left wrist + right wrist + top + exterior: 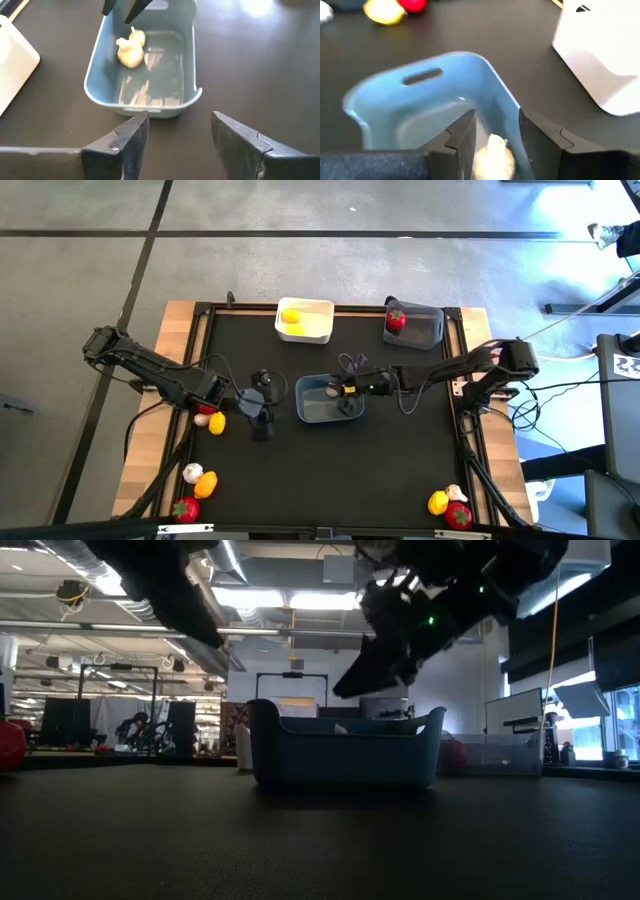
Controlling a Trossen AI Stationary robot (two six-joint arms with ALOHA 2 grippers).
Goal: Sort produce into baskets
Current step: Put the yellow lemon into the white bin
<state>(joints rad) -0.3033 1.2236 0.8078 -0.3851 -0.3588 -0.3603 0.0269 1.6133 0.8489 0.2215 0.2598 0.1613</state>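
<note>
Blue-grey basket [330, 400] sits mid-table on the black mat, two beige garlic bulbs [130, 49] lying inside it, near one end wall. Right gripper [496, 137] hangs over that basket, fingers parted a little, nothing pinched; the garlic shows just beyond the fingertips, apart from them. Left gripper [177, 135] hovers left of the basket, fingers spread moderately, empty. White basket [305, 320] at far centre holds two yellow pieces [291, 317]. Dark grey basket [415, 325] at far right holds a red piece [396, 320]. Loose produce: red and yellow pieces [210, 420] at left under the left arm, garlic, orange and red cluster [195, 490] near-left, yellow, garlic and red cluster [450, 505] near-right.
</note>
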